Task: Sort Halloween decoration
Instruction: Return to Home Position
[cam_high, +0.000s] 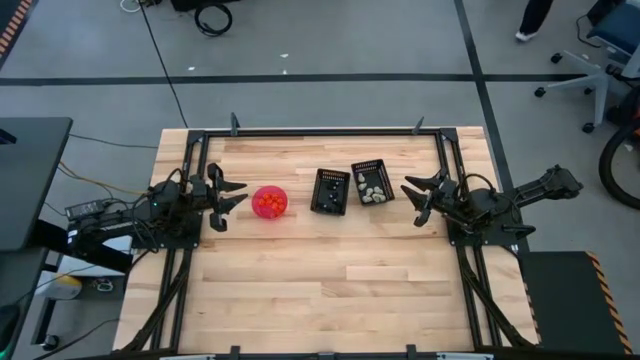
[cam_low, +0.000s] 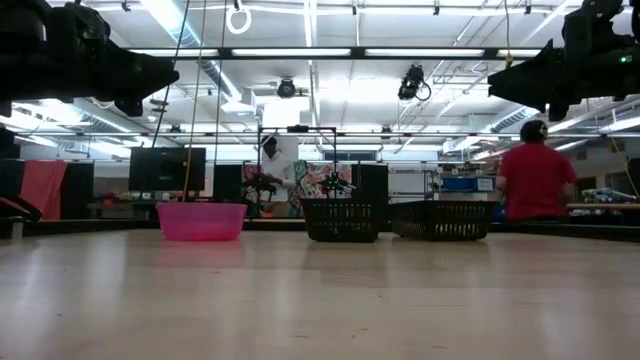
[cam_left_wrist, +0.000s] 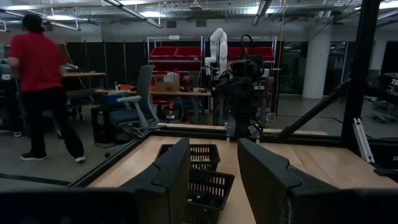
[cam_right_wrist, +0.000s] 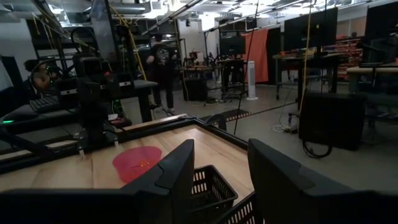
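Observation:
A pink round bowl (cam_high: 269, 202) stands left of the table's middle and holds orange decoration pieces (cam_high: 268, 205). To its right stand two black slotted baskets, side by side. The left basket (cam_high: 331, 191) looks dark inside. The right basket (cam_high: 371, 182) holds pale decoration pieces (cam_high: 374, 194). My left gripper (cam_high: 232, 196) hovers open just left of the bowl, its fingers pointing at it. My right gripper (cam_high: 414, 197) hovers open right of the baskets. Nothing lies between either pair of fingers (cam_left_wrist: 214, 180) (cam_right_wrist: 221, 180). Bowl (cam_low: 200, 221) and baskets (cam_low: 342, 220) rest on their bottoms.
A black metal frame (cam_high: 320, 133) runs along the table's far edge and down both sides behind the arms. Beyond the table stand a person in red (cam_low: 535, 180), another person (cam_low: 272, 165), desks and shelves.

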